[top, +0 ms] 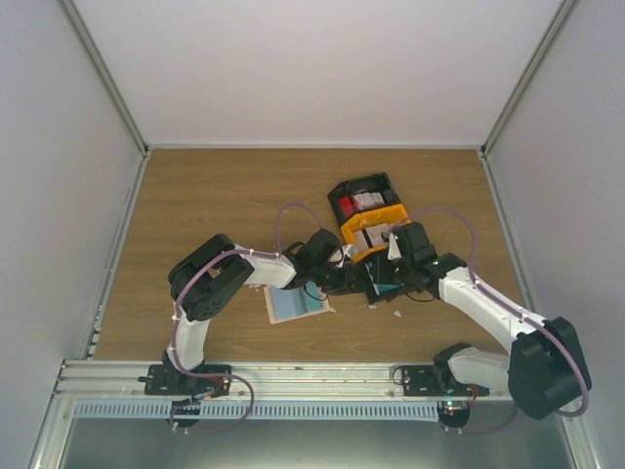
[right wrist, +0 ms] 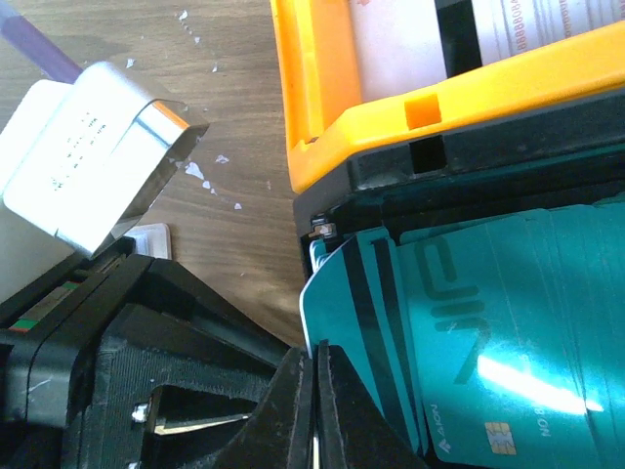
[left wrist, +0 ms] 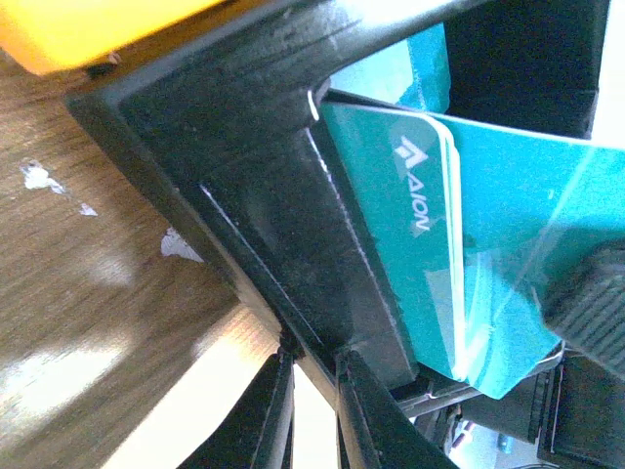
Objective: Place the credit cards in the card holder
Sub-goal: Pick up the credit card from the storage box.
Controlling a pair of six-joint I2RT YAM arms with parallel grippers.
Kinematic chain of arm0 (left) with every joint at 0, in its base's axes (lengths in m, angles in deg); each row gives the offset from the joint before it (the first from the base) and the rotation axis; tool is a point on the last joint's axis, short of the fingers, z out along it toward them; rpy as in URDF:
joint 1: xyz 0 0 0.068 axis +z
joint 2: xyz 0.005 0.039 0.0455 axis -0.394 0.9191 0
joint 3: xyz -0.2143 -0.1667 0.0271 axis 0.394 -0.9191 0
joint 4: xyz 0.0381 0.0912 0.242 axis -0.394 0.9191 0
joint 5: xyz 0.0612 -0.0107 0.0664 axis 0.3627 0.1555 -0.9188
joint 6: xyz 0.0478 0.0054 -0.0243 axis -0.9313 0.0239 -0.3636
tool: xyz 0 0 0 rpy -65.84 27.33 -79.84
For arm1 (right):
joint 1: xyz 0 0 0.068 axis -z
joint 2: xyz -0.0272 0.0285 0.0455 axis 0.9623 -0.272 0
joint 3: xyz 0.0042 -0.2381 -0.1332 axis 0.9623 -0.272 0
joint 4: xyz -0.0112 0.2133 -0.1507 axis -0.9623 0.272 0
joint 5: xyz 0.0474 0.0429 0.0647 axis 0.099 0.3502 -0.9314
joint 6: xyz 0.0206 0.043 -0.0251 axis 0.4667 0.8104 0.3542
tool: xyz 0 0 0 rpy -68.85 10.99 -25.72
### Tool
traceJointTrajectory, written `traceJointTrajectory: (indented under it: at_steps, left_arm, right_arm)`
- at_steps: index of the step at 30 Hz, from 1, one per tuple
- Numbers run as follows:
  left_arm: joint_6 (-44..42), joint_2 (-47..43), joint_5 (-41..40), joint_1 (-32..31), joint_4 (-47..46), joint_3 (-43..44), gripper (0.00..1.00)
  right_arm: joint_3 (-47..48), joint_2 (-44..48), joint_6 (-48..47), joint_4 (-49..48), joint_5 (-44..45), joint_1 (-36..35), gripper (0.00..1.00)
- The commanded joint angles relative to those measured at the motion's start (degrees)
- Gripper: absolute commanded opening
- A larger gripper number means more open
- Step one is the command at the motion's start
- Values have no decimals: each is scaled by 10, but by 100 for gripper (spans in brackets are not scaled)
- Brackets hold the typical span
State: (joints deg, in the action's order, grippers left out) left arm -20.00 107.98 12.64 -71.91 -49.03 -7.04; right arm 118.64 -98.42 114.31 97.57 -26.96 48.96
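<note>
The teal credit cards [right wrist: 488,322] are glossy plastic, the black bin [right wrist: 469,171] matt plastic, the yellow bin [right wrist: 322,98] smooth plastic, the surface [top: 215,195] faintly shiny wood-grain.

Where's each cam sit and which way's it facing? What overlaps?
Top external: above and behind the bases, looking down on the wooden table; left arm, right arm whole.
Left wrist: on the left arm, close on teal cards; own jaws at bottom.
Right wrist: on the right arm, facing yellow bin and cards in black bin; own jaws at bottom.
Shared: both wrists see the teal cards.
</note>
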Motion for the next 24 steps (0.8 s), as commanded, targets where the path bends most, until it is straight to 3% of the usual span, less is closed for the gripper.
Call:
traceJointTrajectory:
  at_steps: [1,9,14,19,24]
  left_arm:
    - [-11,19,-33,-4,5,5,15]
    - [-23,-12,-57,-4,19,3,21]
    - [-41,-48,-83,-4,41,5,35]
    - [-55,-100,-127,-4,78,2,52]
    - [-64,-189,-197,-3,99,-34,63]
  right_arm:
    - [30,21,8,56,0,-6,1]
    - [97,60,-27,138,114,-6,0]
    - [130,85,-44,173,132,-6,0]
    - [159,127,-46,185,106,-6,1]
    - [147,159,-43,110,-5,-6,0]
